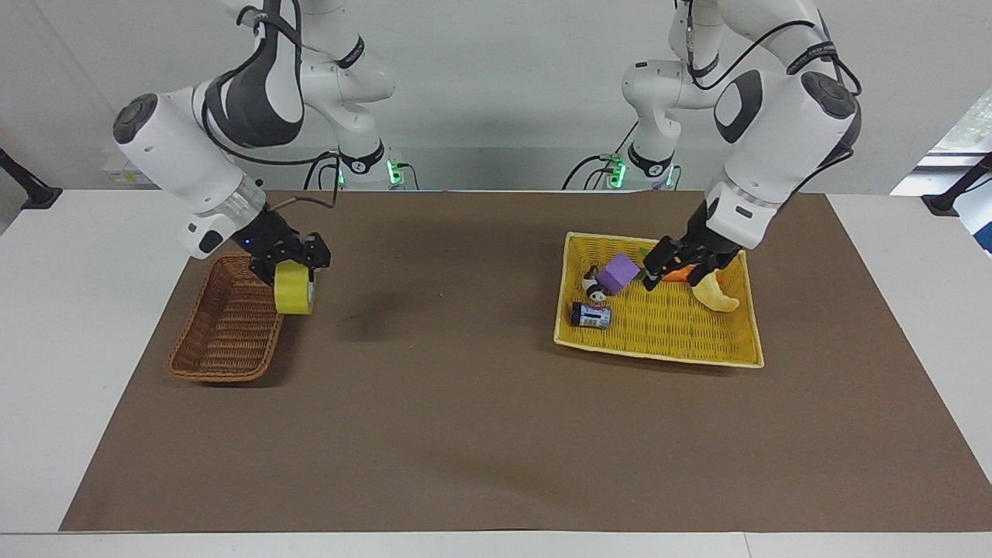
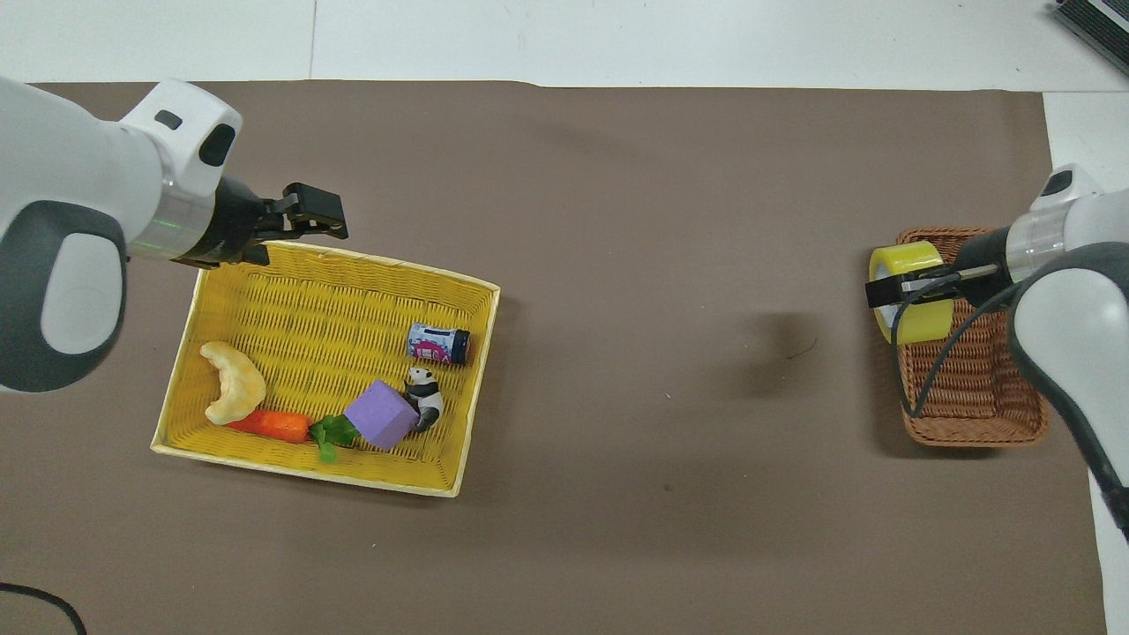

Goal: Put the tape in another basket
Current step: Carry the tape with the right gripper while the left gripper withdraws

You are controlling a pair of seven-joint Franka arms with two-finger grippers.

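Brown-matted counter point(image 1: 465, 434) | right gripper point(image 1: 293, 262) clenched on tape point(image 1: 294, 287), held up over rim of wicker basket point(image 1: 229, 325) | left gripper point(image 1: 682, 267) released, empty, over yellow tray basket point(image 1: 659, 341).

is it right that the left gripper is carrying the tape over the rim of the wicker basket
Not quite: the right gripper holds the tape over the rim of the wicker basket, as the facing view shows. The left gripper hangs open over the yellow basket.
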